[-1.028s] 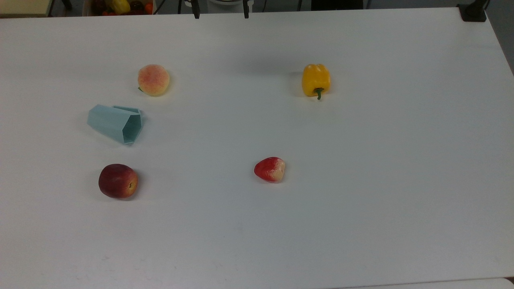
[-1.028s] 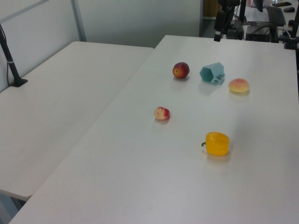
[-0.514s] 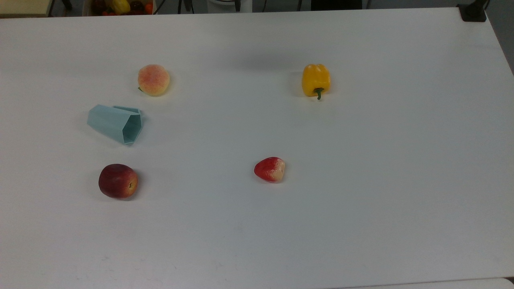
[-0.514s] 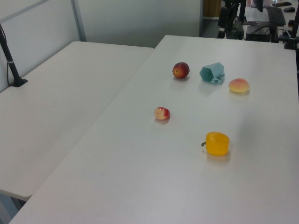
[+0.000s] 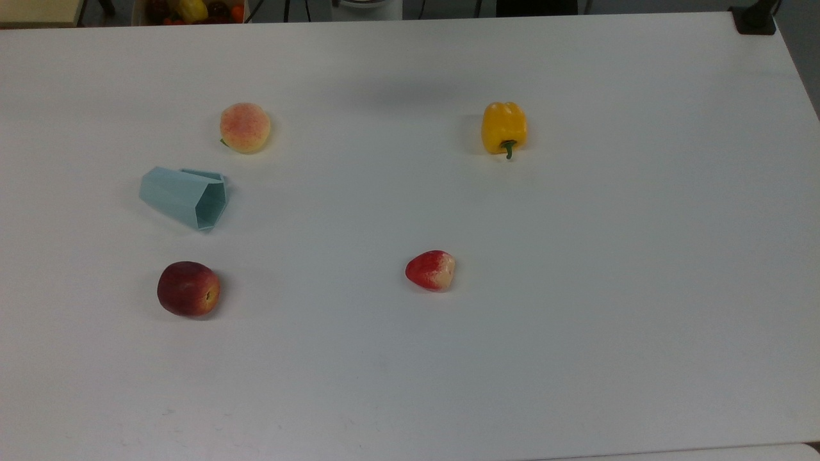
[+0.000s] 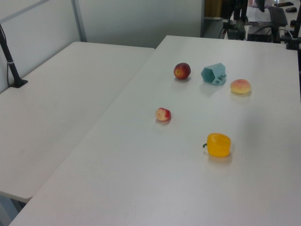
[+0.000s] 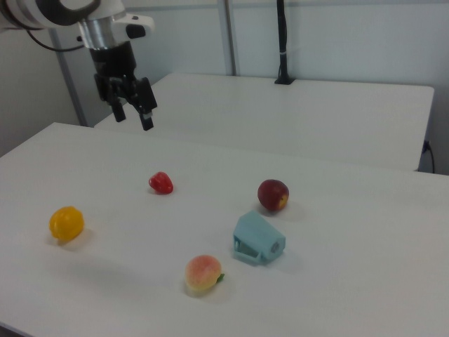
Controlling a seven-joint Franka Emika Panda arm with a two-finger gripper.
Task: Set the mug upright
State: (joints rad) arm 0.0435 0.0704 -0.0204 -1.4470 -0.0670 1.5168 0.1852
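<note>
One pale teal mug (image 5: 185, 196) lies on its side on the white table (image 5: 576, 288), toward the top view's left, its hexagonal mouth turned to the top view's right and its handle on the far side. Just beyond it sits a peach (image 5: 245, 127); just nearer than it rests a dark red apple (image 5: 188, 289); the mug touches neither. A strawberry (image 5: 430, 270) lies near the table's middle, well apart from the mug, and a yellow bell pepper (image 5: 504, 128) lies farther off toward the top view's right. In the right view the gripper (image 7: 132, 112) hangs high above the table, fingers spread and empty, well apart from the mug (image 7: 257, 239).
</note>
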